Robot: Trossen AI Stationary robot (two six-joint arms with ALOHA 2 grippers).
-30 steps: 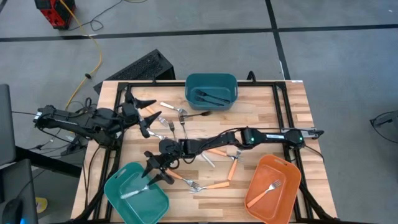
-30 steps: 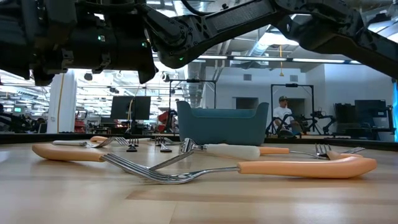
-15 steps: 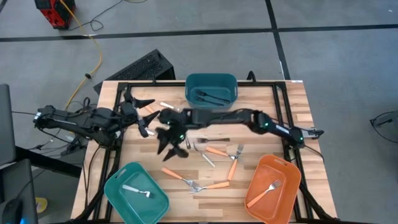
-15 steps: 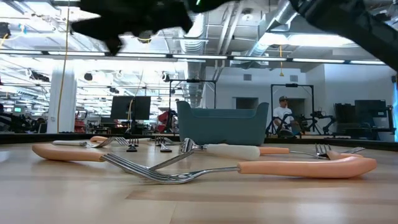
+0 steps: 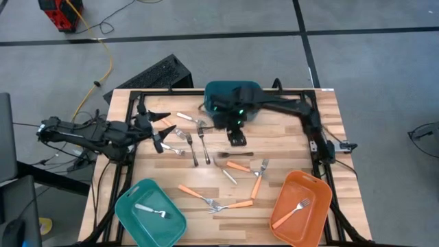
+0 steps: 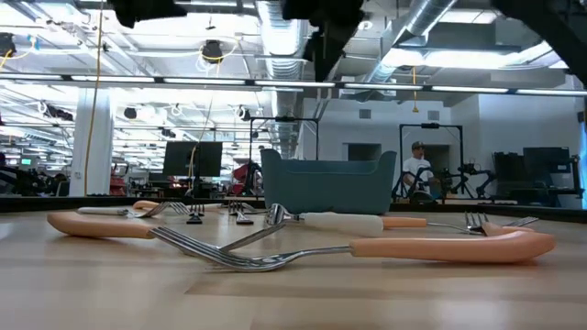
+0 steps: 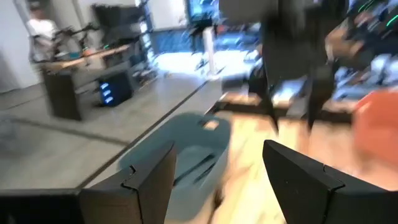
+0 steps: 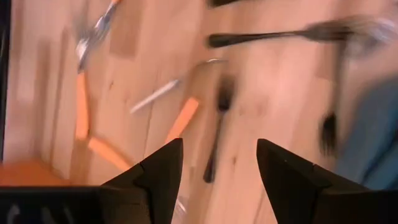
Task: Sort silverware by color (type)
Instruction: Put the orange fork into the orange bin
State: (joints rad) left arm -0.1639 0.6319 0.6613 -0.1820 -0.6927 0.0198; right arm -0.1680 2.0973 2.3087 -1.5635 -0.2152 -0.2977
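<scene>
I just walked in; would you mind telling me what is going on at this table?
The robot is sorting silverware into bins by colour. The right gripper, open and empty, hovers near the dark teal bin at the table's far edge. The left gripper waits, open, at the left side. A white fork lies in the light teal bin, an orange fork in the orange bin. Several utensils are loose on the table.
</scene>
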